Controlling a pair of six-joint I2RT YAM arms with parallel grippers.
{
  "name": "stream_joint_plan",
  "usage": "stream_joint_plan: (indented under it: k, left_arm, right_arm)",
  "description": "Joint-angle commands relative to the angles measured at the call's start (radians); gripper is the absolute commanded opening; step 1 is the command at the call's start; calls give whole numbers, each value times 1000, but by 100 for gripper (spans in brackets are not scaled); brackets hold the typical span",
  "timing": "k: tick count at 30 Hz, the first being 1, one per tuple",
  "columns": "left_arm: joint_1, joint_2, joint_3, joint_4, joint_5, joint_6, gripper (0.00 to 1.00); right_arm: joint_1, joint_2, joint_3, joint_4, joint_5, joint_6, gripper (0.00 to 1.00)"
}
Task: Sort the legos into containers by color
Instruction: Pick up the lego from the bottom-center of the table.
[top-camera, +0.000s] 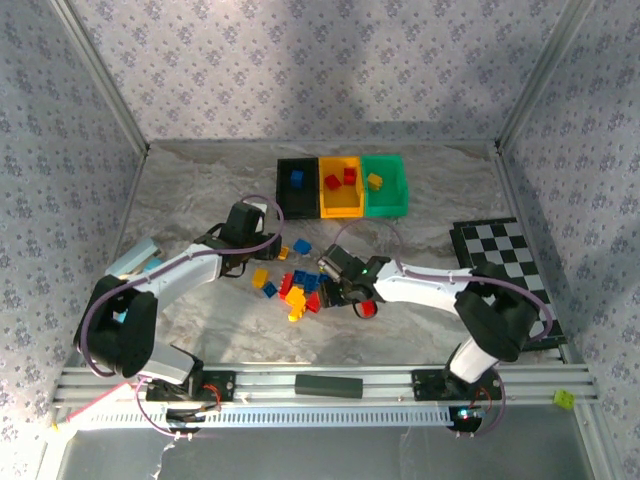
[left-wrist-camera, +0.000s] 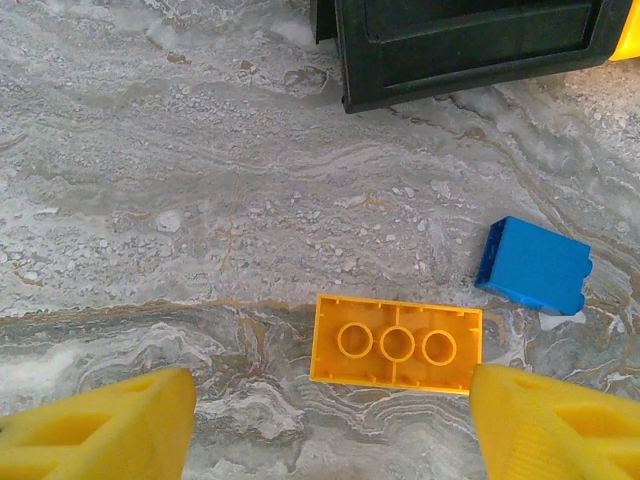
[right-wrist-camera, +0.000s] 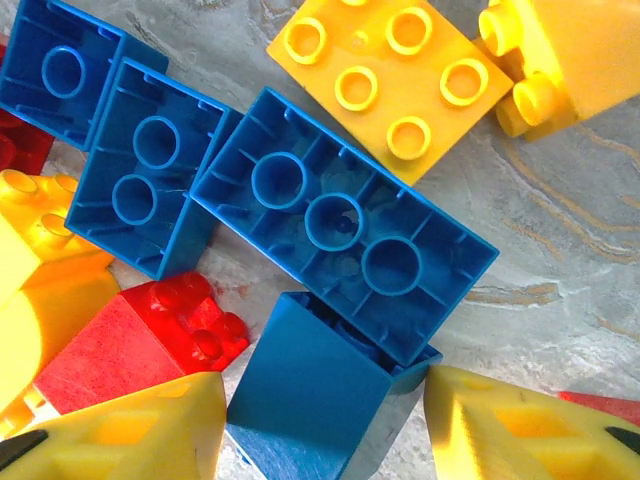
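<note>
While three bins (top-camera: 341, 213) hold four legos (top-camera: 332, 182) (two red), left gripper (left-wrist-camera: 332, 405) gapes before a yellow brick (left-wrist-camera: 396, 343); right gripper (right-wrist-camera: 325, 388) straddles a blue brick (right-wrist-camera: 300, 400), grip unclear.

Marbled table (top-camera: 200, 195) under scattered legos (top-camera: 295, 288), three containers (top-camera: 341, 209).

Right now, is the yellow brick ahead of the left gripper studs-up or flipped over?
Flipped over: the yellow brick lies flat on the table with its hollow underside and three round tubes facing up.
</note>
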Motion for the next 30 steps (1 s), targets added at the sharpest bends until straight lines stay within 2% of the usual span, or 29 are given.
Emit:
stream_joint_plan:
  k: [1,9,12,16,22,26,30]
  left_arm:
    - [5,-39,-4,2,-10,-5,72]
    - [6,-41,-5,-2,-11,-8,72]
    - [4,-48,-7,-3,-8,-10,72]
    - [6,-51,-11,1,-13,-12,72]
    - [6,-45,-9,1,-16,-17,72]
    - [6,-28,-7,5,-14,-25,72]
    - [12,-13,-6,9,-11,-34,72]
  right_arm:
    - [21,45,31,-88,42,8,56]
    - [34,94,64,-80,11,15,58]
    - [42,102,70,-87,23,8,53]
    - [50,79,89,-121,52,-6,40]
    - [48,-18,126,-121,145,-53,40]
    - [-20,22,248,-67,111,-142,41]
    - [-95,160,473,-46,66,-250,41]
